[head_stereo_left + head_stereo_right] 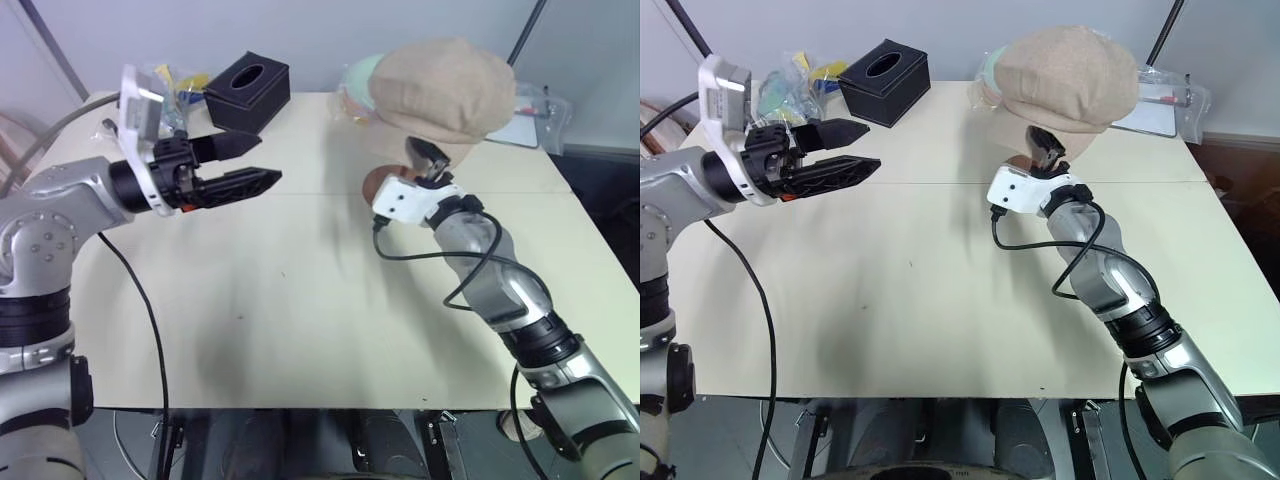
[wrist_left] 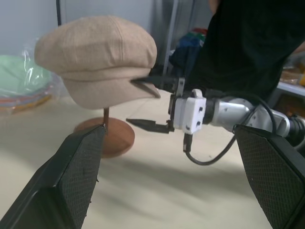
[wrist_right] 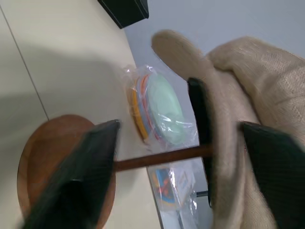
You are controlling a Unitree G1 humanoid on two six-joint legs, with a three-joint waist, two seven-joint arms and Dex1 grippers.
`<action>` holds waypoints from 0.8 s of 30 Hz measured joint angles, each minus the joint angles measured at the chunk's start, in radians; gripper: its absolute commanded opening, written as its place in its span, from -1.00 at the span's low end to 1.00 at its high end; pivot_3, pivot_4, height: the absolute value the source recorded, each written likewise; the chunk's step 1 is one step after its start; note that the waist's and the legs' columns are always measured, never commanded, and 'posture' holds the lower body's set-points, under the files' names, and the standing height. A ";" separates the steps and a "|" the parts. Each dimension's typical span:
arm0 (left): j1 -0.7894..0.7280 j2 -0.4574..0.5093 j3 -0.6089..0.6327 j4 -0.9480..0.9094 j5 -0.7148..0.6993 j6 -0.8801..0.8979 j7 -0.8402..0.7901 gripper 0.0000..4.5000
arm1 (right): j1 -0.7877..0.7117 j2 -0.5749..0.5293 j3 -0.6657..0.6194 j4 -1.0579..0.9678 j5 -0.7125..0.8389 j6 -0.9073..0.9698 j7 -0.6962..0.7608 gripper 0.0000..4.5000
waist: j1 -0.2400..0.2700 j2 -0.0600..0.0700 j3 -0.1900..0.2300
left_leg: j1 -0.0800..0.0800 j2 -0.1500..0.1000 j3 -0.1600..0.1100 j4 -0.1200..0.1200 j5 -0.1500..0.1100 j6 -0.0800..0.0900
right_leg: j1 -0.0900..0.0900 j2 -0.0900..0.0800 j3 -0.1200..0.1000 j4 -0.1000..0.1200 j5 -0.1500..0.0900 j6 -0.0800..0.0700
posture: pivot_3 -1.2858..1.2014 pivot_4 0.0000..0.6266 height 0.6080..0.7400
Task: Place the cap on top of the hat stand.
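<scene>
The beige cap sits on top of the reddish-brown hat stand, whose round base and thin rod show beneath it at the back of the table. My right gripper reaches in level at the cap's brim. Its jaws are apart, the upper fingertip at the brim, the lower one in the air beside the rod. The right wrist view has the rod and the cap's underside between its two fingers. My left gripper hovers open over the table's left side, pointing toward the stand, holding nothing.
A black tissue box stands at the back left, with plastic packets beside it. Pale green plates in plastic wrap lie just behind the stand. A clear plastic bag lies at the back right. The cream table stretches bare in front.
</scene>
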 measured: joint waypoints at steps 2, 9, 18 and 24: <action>0.000 -0.001 0.000 0.000 0.001 0.000 0.003 1.00 | -0.006 0.009 -0.008 0.000 -0.009 -0.010 -0.001 -0.28 | 0.000 0.000 0.000 | 0.000 0.000 0.000 0.000 0.000 0.000 | 0.000 0.000 0.000 0.000 0.000 0.000 | 0.03 -0.52 1.00; 0.000 -0.010 0.000 0.001 0.019 -0.005 0.006 1.00 | -0.025 0.010 -0.065 -0.005 -0.024 -0.075 -0.005 -0.99 | 0.001 0.000 0.000 | 0.001 0.000 0.000 0.000 0.000 0.000 | 0.000 0.000 0.000 0.000 0.000 0.000 | 0.03 -0.52 1.00; -0.005 -0.024 0.002 0.017 0.043 -0.025 0.002 1.00 | -0.012 -0.232 -0.154 0.085 0.092 -0.627 0.015 -0.99 | -0.001 0.000 0.000 | 0.001 0.000 0.001 -0.001 0.000 0.000 | 0.000 -0.001 0.001 0.000 0.000 0.000 | 0.03 -0.52 1.00; -0.018 -0.029 0.002 0.035 0.064 -0.033 -0.004 1.00 | -0.042 -0.278 -0.185 0.375 0.145 -0.883 0.013 -0.99 | -0.002 0.000 0.001 | 0.002 0.000 0.002 -0.001 0.000 0.000 | 0.001 -0.001 0.002 0.000 0.000 0.000 | 0.03 -0.52 1.00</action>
